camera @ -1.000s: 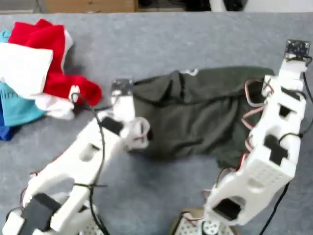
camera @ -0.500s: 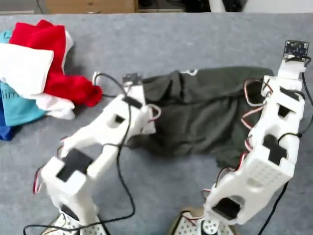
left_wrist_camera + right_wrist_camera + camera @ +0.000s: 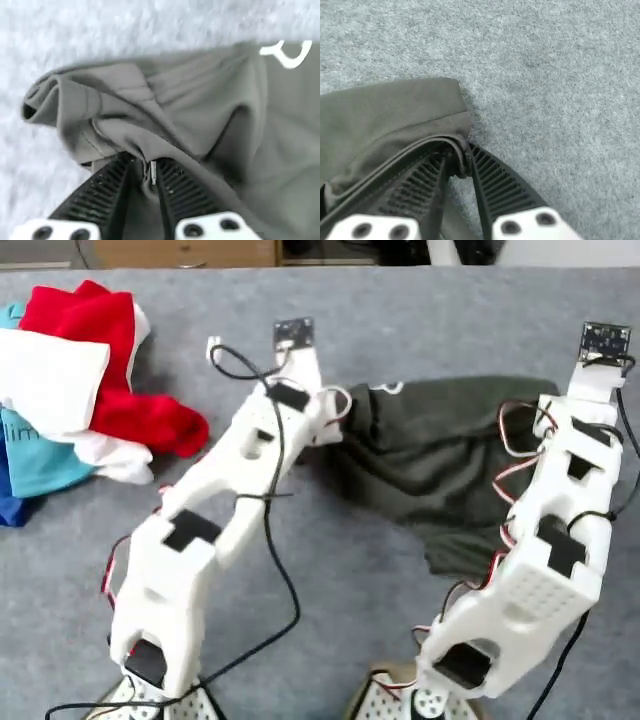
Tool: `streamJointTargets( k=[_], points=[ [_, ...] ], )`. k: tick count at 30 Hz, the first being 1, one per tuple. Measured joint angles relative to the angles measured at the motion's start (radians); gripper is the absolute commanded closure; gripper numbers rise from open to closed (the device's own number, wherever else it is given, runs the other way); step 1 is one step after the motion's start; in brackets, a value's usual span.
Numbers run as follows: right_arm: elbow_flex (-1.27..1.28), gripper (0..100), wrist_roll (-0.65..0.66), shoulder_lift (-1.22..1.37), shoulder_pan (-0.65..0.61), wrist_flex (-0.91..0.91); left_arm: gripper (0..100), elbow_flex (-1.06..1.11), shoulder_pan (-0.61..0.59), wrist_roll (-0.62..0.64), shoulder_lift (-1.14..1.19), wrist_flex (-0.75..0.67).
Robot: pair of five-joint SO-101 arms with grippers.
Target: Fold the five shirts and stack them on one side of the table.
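Left gripper [image 3: 151,172]: its jaws are clenching a bunch of the green shirt [image 3: 430,470] near its left edge, and the cloth is bulging up between them in the left wrist view.
Right gripper [image 3: 462,160]: its jaws are closing on a hemmed corner of the same shirt, at the far right side of the table [image 3: 330,640].
What is changing: over the last second the left arm is swinging away from its base and stretching toward the far side. It is dragging the shirt's left part inward, toward the collar.
Shirt shape: one second ago it was lying wide. Now it is getting narrower, and the left part is piling in folds over the body.
Right arm: it is staying in the same place and is keeping its corner pinned.
Where the shirt is: it is lying between the two arms, mostly on the right half of the table.
Other shirts [image 3: 70,390]: the red, white, teal and blue ones are waiting in a loose heap at the far left, untouched.
Meaning for the task: I judge that the first fold of the first shirt is going on, and nothing is stacked yet.
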Motion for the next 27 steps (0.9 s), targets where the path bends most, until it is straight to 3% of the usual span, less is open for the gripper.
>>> streamJointTargets(
  k=[4, 12, 18, 22, 27],
  points=[
    [0.0, 99.7, 0.0, 0.0, 0.0, 0.0, 98, -0.172, -0.002, 0.0, 0.121, 0.006],
    [0.0, 99.7, 0.0, 0.0, 0.0, 0.0, 98, -0.571, 0.0, 0.002, 0.167, 0.229],
    [0.0, 99.7, 0.0, 0.0, 0.0, 0.0, 97, -0.643, 0.11, 0.002, 0.285, 0.107],
    [0.0, 99.7, 0.0, 0.0, 0.0, 0.012, 88, -0.677, 0.176, 0.0, 0.436, -0.017],
    [0.0, 99.7, 0.0, 0.0, 0.0, 0.031, 82, -0.841, 0.212, 0.0, 0.574, -0.038]
  ],
)
